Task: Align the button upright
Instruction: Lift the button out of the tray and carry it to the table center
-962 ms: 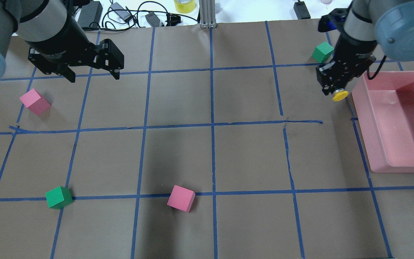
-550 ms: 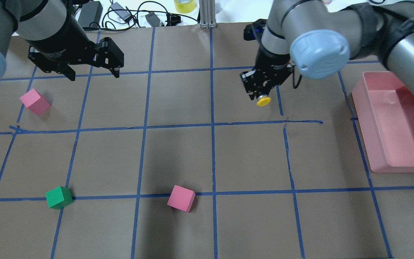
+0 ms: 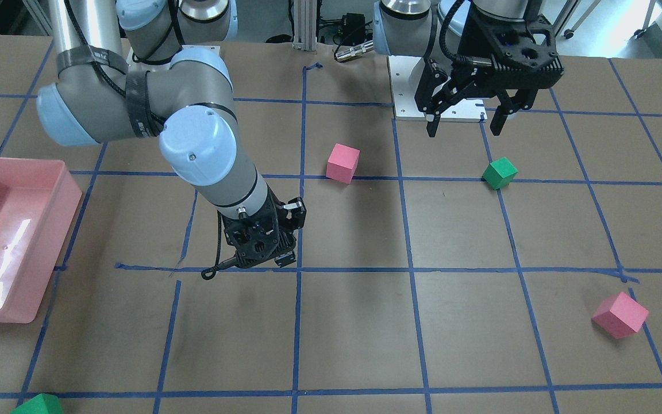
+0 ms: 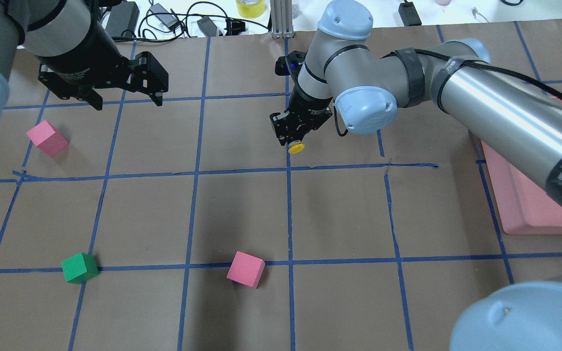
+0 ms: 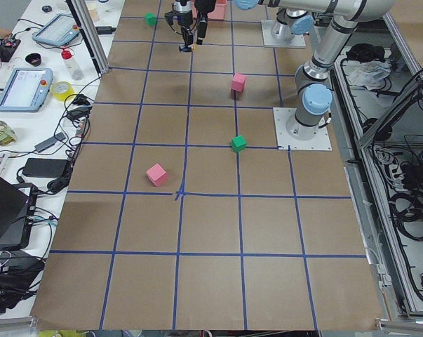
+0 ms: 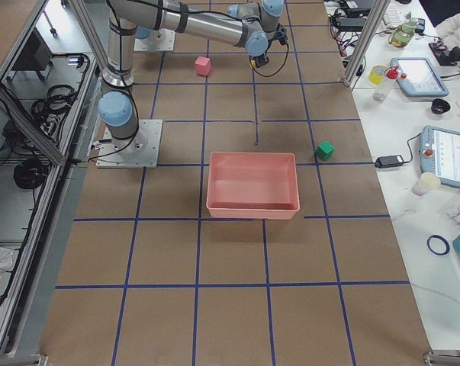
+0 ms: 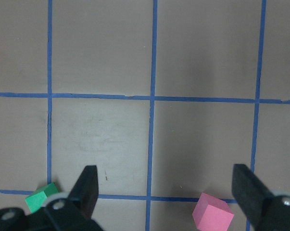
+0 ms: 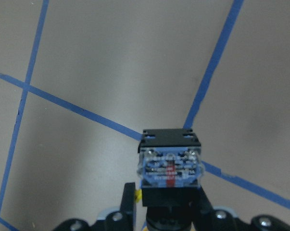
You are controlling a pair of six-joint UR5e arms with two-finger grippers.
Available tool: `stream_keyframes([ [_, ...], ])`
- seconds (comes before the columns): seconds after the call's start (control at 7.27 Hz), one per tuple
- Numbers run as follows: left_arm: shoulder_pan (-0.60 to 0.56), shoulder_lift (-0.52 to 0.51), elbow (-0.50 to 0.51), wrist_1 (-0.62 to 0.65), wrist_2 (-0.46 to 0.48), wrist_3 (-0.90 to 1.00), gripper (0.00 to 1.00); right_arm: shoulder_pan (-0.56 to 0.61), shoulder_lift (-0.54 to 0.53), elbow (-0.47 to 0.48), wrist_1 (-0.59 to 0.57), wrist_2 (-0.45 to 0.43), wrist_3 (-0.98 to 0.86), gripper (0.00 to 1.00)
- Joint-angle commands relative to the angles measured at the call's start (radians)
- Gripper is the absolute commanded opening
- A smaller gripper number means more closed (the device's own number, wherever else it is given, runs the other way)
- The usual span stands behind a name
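Note:
The button's yellow cap (image 4: 296, 147) sticks out below my right gripper (image 4: 291, 140), which is shut on the button above the table's middle, near a crossing of blue tape lines. In the right wrist view the whitish-grey contact block (image 8: 170, 168) and black body sit between the fingers (image 8: 129, 208). In the front-facing view the button's dark end shows below the right gripper (image 3: 262, 253). My left gripper (image 4: 128, 103) is open and empty over the far left of the table; it also shows in the front-facing view (image 3: 464, 130) and the left wrist view (image 7: 167, 187).
A pink bin (image 4: 525, 209) stands at the right edge. Pink cubes (image 4: 47, 138) (image 4: 246, 268) and a green cube (image 4: 79, 267) lie on the left and front. Another green cube (image 6: 325, 150) lies beyond the bin. Cables and devices line the far edge.
My right arm has carried the button leftward from beside the pink bin to the table's middle. The left arm has not moved.

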Motion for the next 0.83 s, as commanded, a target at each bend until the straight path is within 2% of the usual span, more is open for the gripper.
stream_keyframes([
  [0.0, 0.0, -0.003, -0.002, 0.023, -0.001, 0.0, 1.0, 0.001, 0.086, 0.008, -0.144, 0.034, -0.045, 0.0],
  [0.14, 0.0, -0.003, -0.002, 0.023, -0.001, 0.0, 1.0, 0.001, 0.117, 0.004, -0.157, 0.139, -0.034, 0.0],
  [0.28, 0.0, -0.003, -0.002, 0.023, -0.001, 0.0, 1.0, 0.001, 0.12, 0.008, -0.157, 0.147, -0.037, 0.0],
  [0.41, -0.002, -0.002, -0.005, 0.022, -0.001, 0.0, 1.0, 0.001, 0.119, 0.011, -0.148, 0.125, -0.029, 0.0],
  [0.69, 0.0, 0.0, -0.011, 0.023, -0.001, 0.0, 1.0, 0.003, 0.119, -0.002, -0.137, 0.051, 0.107, 0.0],
])
